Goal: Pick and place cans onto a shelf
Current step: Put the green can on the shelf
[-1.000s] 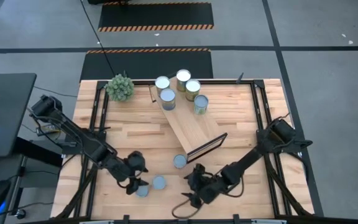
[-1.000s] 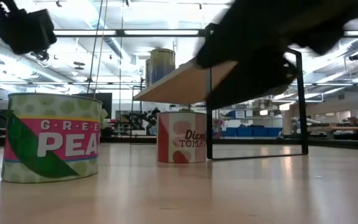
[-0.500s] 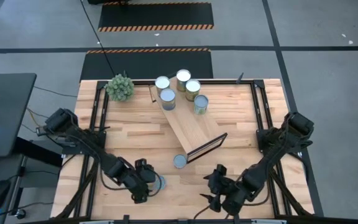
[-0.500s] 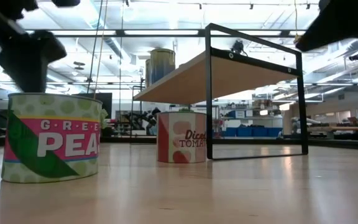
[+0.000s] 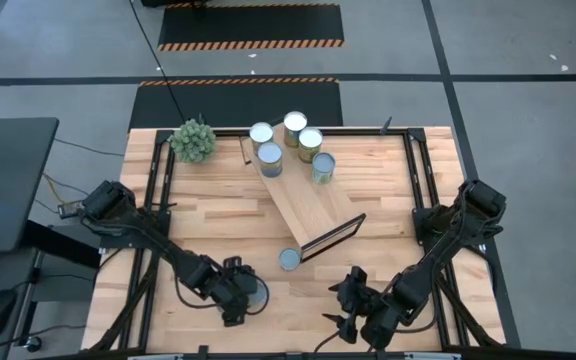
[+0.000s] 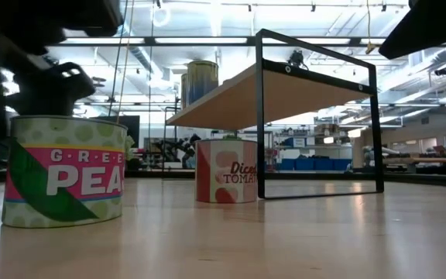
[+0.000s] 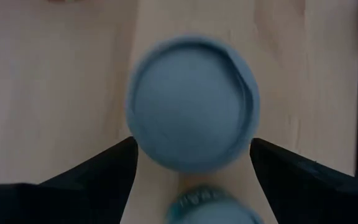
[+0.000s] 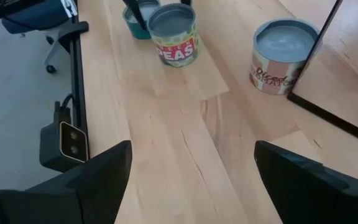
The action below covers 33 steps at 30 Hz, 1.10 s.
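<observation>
My left gripper (image 5: 240, 298) hovers open near the table's near edge, above two cans standing side by side. In the left wrist view its fingers (image 7: 191, 143) stand on either side of a blue-grey can top (image 7: 191, 102), higher than it. The green peas can (image 6: 64, 170) stands on its base, with the gripper (image 6: 56, 81) above it. A diced tomatoes can (image 5: 289, 259) stands by the dark frame of the shelf (image 5: 313, 205). Several cans (image 5: 295, 124) stand at the shelf's far end. My right gripper (image 5: 351, 315) is open and empty near the near edge.
A spiky green plant ball (image 5: 193, 140) sits at the far left corner. The shelf lies slantwise across the table's middle, its plank (image 6: 231, 101) raised on the frame. The right wrist view shows the table's edge rail (image 8: 79, 74) and bare wood between my right gripper (image 8: 191, 146) and the peas can (image 8: 174, 34).
My left gripper has moved toward the table's right edge along the near side and now stands over the two near cans. My right gripper has drawn back from the shelf frame toward the near right and risen out of the low view. The cans have stayed in place.
</observation>
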Motion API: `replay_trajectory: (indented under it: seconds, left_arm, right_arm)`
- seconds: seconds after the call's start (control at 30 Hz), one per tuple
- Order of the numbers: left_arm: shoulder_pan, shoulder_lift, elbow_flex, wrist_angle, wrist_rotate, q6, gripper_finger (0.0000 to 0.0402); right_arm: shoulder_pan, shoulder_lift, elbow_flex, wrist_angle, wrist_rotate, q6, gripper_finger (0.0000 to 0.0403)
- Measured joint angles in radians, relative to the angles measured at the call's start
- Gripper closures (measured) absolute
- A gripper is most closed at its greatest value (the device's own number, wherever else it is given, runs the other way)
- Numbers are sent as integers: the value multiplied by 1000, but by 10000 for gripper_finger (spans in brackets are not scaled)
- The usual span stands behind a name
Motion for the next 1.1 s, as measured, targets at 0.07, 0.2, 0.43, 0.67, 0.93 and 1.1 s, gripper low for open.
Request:
replay_trajectory:
  seconds: [0.07, 0.2, 0.43, 0.67, 0.93, 1.1]
  left_arm:
    - [1, 0, 0, 19, -33, 0, 84]
    - [9, 23, -1, 69, -44, 42, 84]
    - [10, 50, -2, 215, -55, 155, 84]
    - [17, 50, -4, 248, -77, 183, 84]
    - [16, 45, 30, 241, -62, 177, 84]
    - [33, 45, 62, 191, -67, 169, 84]
  right_arm:
    - [0, 0, 0, 3, 0, 0, 57]
    - [0, 0, 0, 10, 0, 1, 57]
    - [-1, 0, 0, 12, 1, 26, 57]
    - [-1, 0, 0, 8, 0, 36, 57]
    - [-1, 0, 0, 8, 1, 51, 57]
    - [-1, 0, 0, 8, 1, 53, 57]
